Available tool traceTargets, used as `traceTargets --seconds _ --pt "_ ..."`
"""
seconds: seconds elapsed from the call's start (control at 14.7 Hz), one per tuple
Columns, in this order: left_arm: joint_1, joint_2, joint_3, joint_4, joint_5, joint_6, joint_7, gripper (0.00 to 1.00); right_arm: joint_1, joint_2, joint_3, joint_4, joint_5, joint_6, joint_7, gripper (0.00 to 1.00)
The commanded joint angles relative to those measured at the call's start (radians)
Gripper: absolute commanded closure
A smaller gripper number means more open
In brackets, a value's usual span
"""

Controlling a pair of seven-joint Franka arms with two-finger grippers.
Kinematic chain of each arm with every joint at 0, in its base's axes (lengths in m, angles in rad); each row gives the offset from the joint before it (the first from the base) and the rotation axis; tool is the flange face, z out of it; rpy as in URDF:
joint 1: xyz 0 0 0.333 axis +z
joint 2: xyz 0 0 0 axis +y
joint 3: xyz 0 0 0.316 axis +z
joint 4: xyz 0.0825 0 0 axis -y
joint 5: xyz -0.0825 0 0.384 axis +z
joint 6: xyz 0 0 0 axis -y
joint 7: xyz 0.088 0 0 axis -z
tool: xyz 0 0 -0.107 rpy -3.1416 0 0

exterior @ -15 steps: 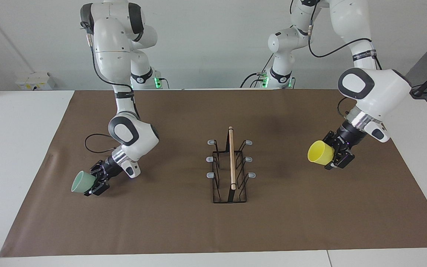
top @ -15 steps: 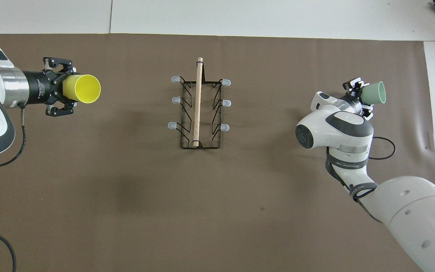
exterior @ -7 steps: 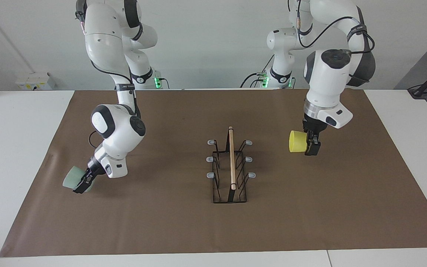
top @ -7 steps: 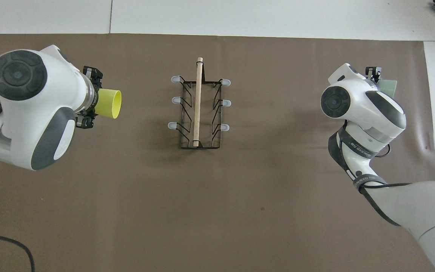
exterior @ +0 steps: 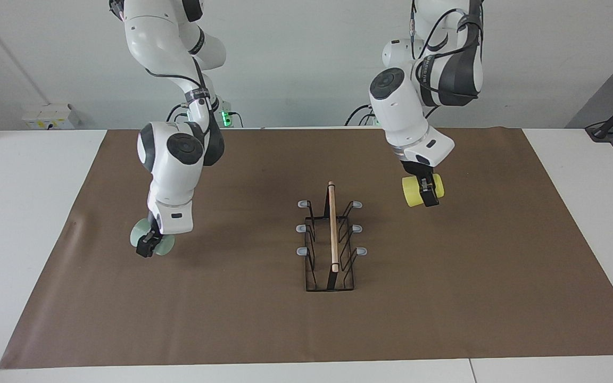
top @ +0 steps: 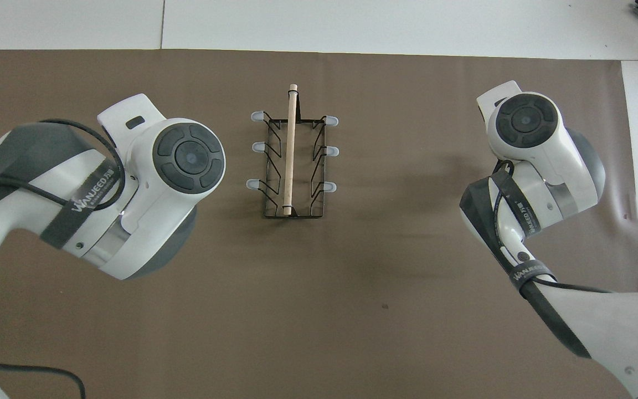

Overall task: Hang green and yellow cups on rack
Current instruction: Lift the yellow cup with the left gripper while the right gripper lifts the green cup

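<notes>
Pale mint green cup [exterior: 156, 246], bright yellow cup [exterior: 413, 191], black wire rack [exterior: 330, 250] with light wooden rod, plain brown mat [exterior: 242, 324].

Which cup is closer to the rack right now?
The yellow cup, held by the left gripper high up and off to the rack's left; the green cup in the right gripper hangs well away.

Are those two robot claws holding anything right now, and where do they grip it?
Yes. The left claw pinches the bright yellow plastic cup across its side wall; the right claw grips the pale mint green plastic cup likewise.
</notes>
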State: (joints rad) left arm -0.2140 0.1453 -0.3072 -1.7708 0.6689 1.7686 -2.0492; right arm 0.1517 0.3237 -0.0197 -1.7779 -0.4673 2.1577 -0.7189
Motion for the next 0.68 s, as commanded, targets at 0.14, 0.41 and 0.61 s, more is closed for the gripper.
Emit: traceTargets --seconds 0.14,0.41,0.61 --pt "-0.142 0.04 0.022 0.02 0.161 -0.139 -0.181 1.0 -0.008 -0.078 0.02 0.001 0.379 0.011 -0.023 1.0" --pt "-0.225 0.126 0.023 0.065 0.335 -0.231 -0.296 1.0 -0.009 -0.127 0.03 0.022 0.662 0.042 -0.04 1.0" --pt "-0.294 0.2 0.025 0.123 0.415 -0.29 -0.327 1.0 -0.02 -0.158 0.03 0.02 0.874 0.045 -0.077 1.0"
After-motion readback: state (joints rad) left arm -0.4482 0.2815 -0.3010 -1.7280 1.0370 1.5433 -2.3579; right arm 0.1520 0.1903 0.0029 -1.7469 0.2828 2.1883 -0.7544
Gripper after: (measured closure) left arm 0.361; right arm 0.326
